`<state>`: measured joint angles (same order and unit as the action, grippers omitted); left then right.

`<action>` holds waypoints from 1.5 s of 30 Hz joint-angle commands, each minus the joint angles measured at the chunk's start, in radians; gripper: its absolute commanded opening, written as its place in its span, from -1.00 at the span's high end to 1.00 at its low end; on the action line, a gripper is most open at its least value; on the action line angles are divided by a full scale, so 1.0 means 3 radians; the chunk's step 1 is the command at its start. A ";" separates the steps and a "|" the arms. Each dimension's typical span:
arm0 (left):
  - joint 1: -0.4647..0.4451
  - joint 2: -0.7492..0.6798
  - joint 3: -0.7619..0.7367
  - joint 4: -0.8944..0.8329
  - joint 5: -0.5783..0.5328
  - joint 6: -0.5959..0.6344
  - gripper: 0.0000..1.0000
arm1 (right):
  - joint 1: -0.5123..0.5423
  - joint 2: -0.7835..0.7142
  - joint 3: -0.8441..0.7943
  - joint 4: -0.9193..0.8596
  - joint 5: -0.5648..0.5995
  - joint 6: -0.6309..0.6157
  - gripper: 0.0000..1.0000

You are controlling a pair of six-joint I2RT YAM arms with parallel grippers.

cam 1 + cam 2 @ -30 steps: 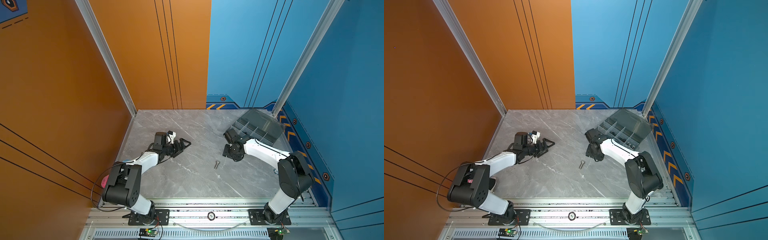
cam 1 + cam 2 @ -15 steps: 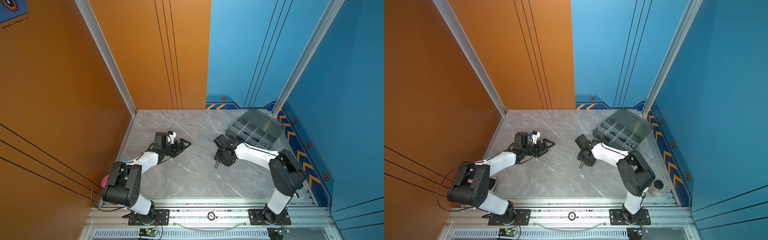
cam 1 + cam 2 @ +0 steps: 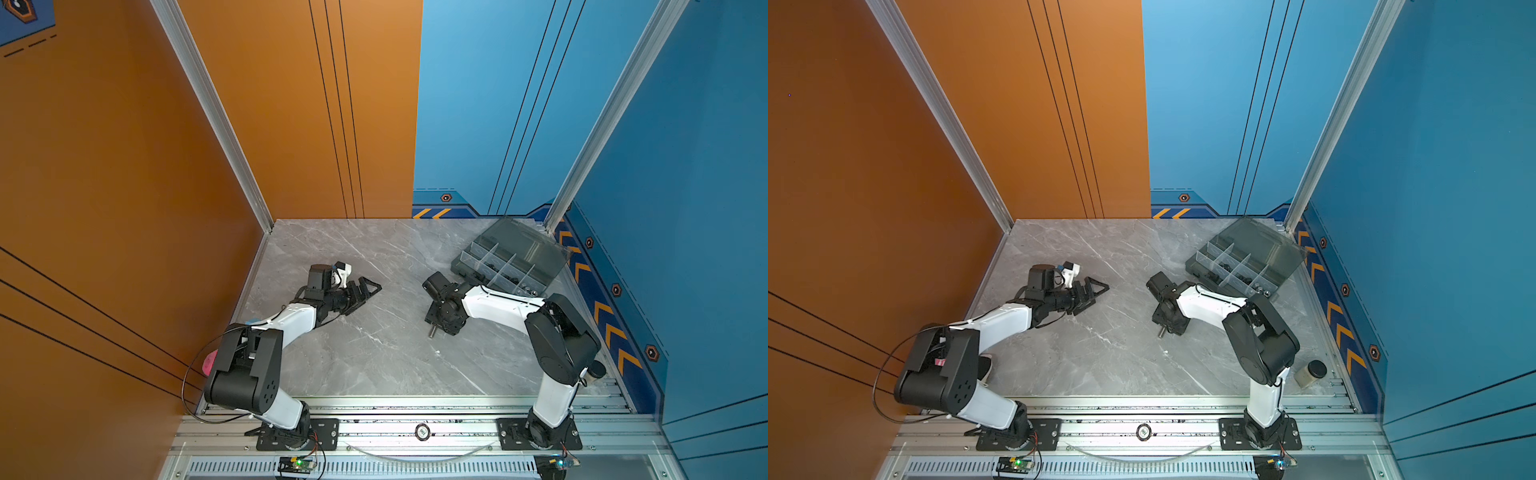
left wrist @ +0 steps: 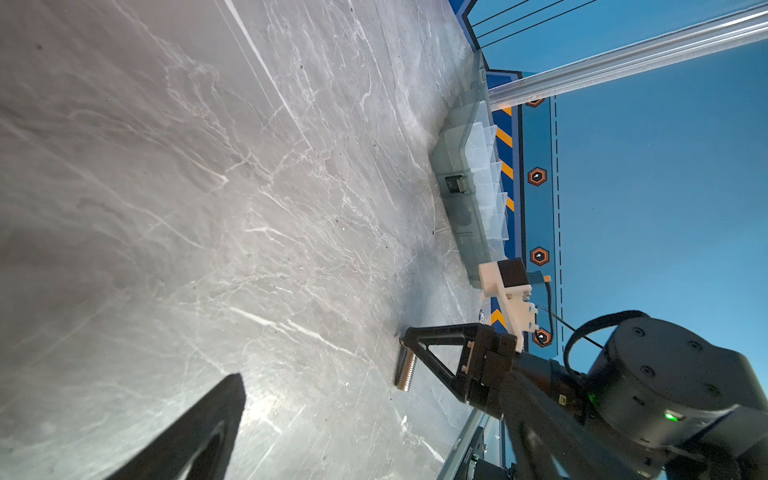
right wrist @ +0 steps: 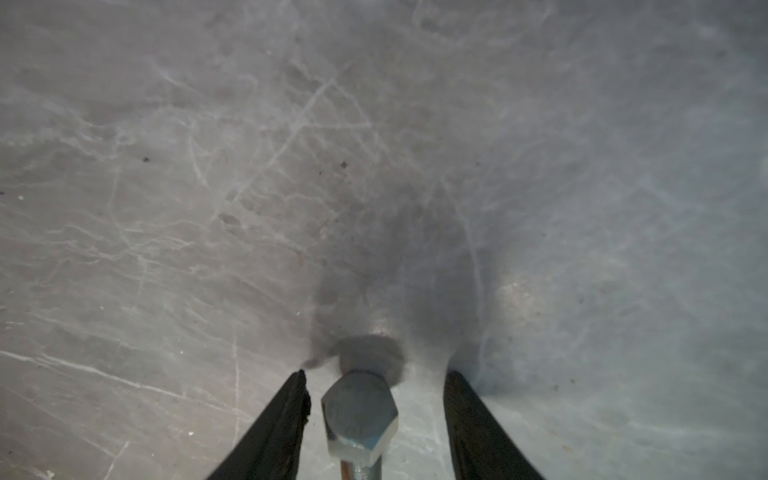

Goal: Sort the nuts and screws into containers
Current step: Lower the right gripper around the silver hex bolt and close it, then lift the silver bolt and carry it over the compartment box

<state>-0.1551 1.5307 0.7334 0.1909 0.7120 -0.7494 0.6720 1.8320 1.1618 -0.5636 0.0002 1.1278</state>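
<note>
Straddling a long silver hex-head bolt [image 5: 359,419], the right gripper [image 5: 377,376] sits low over the grey marble-patterned surface [image 3: 374,365], near its middle. Its two black fingers [image 5: 270,436] stand apart, one on each side of the bolt's head, with a gap on both sides and no contact yet. The step in hand looks like picking up this bolt, the only loose bolt visible on the surface. The next move probably calls for closing the fingers squarely across the head or shank without nudging it, since a round shank could roll, then lifting and carrying it to the smoky-grey translucent plastic organiser box [image 3: 459,268]. The box sits open at the far right corner, its tinted lid [image 3: 523,245] tipped back, with pale dividers and small pieces in several compartments, too small to identify. The bolt is bright and shiny, lying flat on its side, with a six-sided head and threaded shank; in both top views one end pokes out from under the gripper [image 3: 432,331]. The left gripper [image 3: 372,287] hovers above the surface well apart, holding nothing visible; whether its fingers are together or apart cannot be told.
</note>
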 commanded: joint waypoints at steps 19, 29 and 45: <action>0.0057 -0.0053 -0.0103 0.0039 0.0092 0.0067 -0.96 | 0.0071 0.0131 0.0043 -0.0110 -0.0018 0.0043 0.10; 0.0077 -0.0073 -0.0133 0.0074 0.0104 0.0059 -0.95 | 0.0071 0.0199 -0.0030 -0.0031 -0.0028 0.0051 0.35; 0.0077 -0.0071 -0.0133 0.0084 0.0112 0.0044 -0.95 | 0.0025 -0.0185 -0.0068 0.0217 0.0061 -0.0380 1.00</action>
<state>-0.1417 1.5295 0.7059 0.2134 0.7269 -0.7494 0.6861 1.8374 1.1553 -0.5007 0.0010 1.0695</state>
